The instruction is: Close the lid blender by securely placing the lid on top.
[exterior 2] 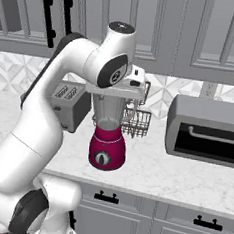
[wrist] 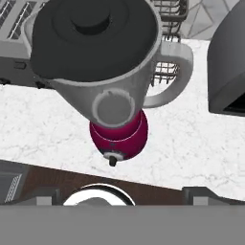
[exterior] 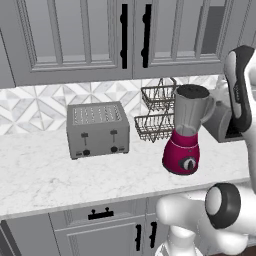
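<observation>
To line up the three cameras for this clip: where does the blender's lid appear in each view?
Left base view: the lid caps the jar, right of centre.
Right base view: the arm hides the jar's top, so I cannot place it.
Hand view: upper left, on the jar.
Shared landmark: the blender with its magenta base.

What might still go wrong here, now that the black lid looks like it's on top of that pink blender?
The lid already sits on the blender jar, but it seems slightly off-centre over the rim, so it may not be fully sealed. The hand hangs in front of the jar, so a careless move away might bump the tall blender and tip it. The wire basket stands close behind, leaving little room.
</observation>
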Available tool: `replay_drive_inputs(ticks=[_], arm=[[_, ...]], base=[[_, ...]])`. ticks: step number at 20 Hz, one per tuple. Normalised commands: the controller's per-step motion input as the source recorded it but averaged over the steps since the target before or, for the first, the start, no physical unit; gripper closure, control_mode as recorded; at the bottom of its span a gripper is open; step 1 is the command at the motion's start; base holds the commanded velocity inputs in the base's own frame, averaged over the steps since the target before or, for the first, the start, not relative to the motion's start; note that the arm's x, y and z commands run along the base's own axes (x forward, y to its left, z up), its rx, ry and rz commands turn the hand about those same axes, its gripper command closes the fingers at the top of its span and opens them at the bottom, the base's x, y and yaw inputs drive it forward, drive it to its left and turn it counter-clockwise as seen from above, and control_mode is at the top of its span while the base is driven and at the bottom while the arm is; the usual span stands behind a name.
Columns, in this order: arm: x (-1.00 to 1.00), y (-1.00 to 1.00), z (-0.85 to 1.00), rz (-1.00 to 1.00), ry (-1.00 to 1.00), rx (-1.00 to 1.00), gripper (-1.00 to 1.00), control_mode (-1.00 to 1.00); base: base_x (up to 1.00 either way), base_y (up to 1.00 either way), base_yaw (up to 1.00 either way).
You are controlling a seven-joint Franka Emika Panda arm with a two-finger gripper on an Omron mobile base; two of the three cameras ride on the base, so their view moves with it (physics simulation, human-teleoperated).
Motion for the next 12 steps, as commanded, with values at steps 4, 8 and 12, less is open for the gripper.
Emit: replay_drive_inputs(ticks=[4,8,12], arm=[[-0.28,-0.52,-0.11,0.03,-0.11,0.13,-1.00,-1.00],[-0.25,-0.45,-0.10,0.03,-0.10,0.10,-1.00,-1.00],[-0.07,-0.36,-0.08,0.00,-0.03,0.06,-1.00,-1.00]], base=[[0.00,0.00,0.00],[0.00,0.00,0.00],[0.00,0.00,0.00]])
